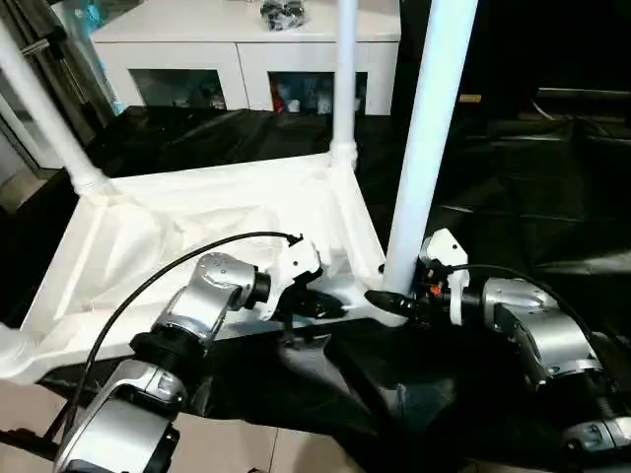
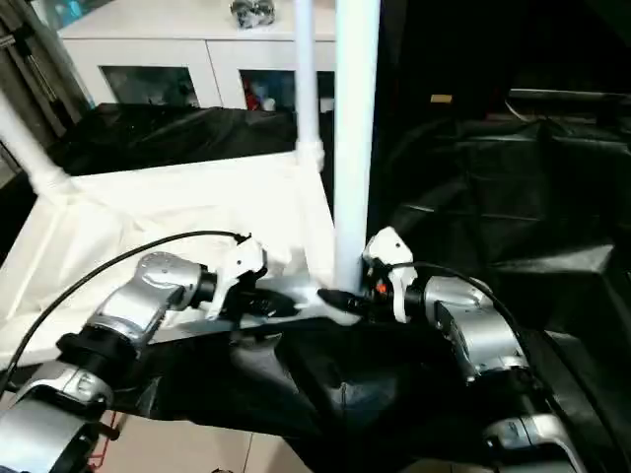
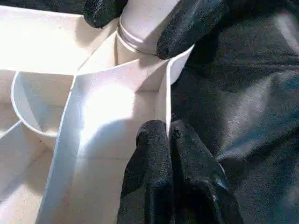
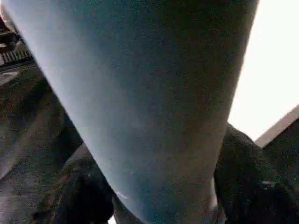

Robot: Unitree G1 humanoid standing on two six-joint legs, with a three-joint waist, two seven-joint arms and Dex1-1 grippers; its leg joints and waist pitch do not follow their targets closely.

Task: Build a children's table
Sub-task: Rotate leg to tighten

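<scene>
Tabletop [image 1: 177, 236] upside down, three legs up; left claw [image 3: 170, 140] pinches rim, right claw [image 1: 386, 299] straddles near leg [image 1: 429, 148].

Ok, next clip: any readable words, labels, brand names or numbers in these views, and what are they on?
None can be read.
A small yellowish tag on the dark background right of the near leg: too small to read.
The tabletop and the cabinet behind show no print.

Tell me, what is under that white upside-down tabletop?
A black cloth lies under the tabletop and spreads out past its edges. What the cloth covers is hidden.
</scene>
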